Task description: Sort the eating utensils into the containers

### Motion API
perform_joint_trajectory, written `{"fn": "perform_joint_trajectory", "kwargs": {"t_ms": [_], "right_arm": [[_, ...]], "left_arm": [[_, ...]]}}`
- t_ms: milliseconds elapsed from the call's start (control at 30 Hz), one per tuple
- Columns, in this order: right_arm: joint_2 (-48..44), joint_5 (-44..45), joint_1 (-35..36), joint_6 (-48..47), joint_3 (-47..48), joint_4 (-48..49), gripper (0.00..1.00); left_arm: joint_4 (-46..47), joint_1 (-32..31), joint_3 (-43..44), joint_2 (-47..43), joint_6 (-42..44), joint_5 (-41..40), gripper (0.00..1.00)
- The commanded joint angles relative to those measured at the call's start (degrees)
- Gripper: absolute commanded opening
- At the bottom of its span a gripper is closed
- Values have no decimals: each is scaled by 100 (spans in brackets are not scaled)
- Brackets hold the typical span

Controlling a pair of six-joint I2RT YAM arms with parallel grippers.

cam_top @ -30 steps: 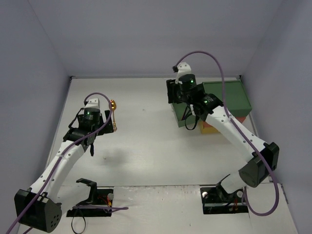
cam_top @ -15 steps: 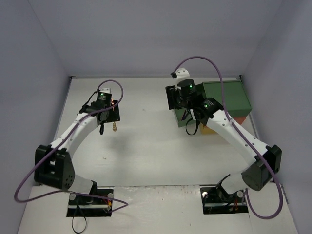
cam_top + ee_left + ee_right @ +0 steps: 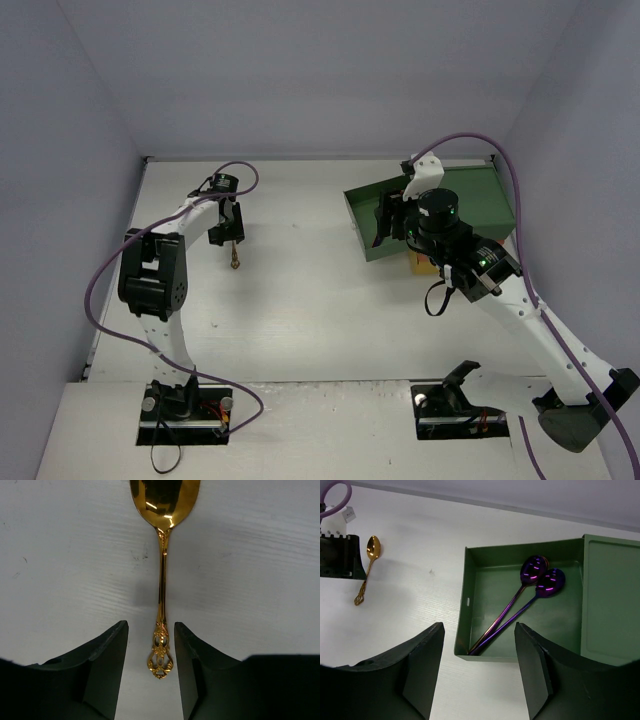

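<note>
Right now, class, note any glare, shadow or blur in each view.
Left wrist: white glare streaks on the bowl of the gold spoon, soft shadow beside its handle. Right wrist: pink glints on both purple spoons in the green box. Top external: even, soft light.

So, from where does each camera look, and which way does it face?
Top: above and behind, looking down on the table; left arm and right arm show.
Left wrist: looks straight down at the gold spoon; its open jaws flank the handle.
Right wrist: looks slantwise into the green drawer with two purple spoons; open jaws below.
Shared: the gold spoon shows in all three.
</note>
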Motion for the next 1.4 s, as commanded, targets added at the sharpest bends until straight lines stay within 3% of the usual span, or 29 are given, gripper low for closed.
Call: {"fn": "perform_joint_trajectory", "kwargs": {"t_ms": [0,300,533,767,1100,1367], "right_arm": [[-232,140,-30,100,-190,239,56],[-449,104,-30,160,-442,239,56],[-559,123,-30,185,-515,239,56],[-688,310,-39,206,-585,239,57],[-1514,829,-206,434,-936,204,59],[-2058,1056,-479,513,-1060,185,61]], "left_arm": [[-110,115,544,246,85,72,37],[-323,203,1034,1072,217,-29,26],[-361,207,1103,1293,210,122,0],[-356,6,1132,152,392,313,0],[-154,-1410,2258,-1513,797,357,0],[259,-2801,3398,-1180,868,445,0]]}}
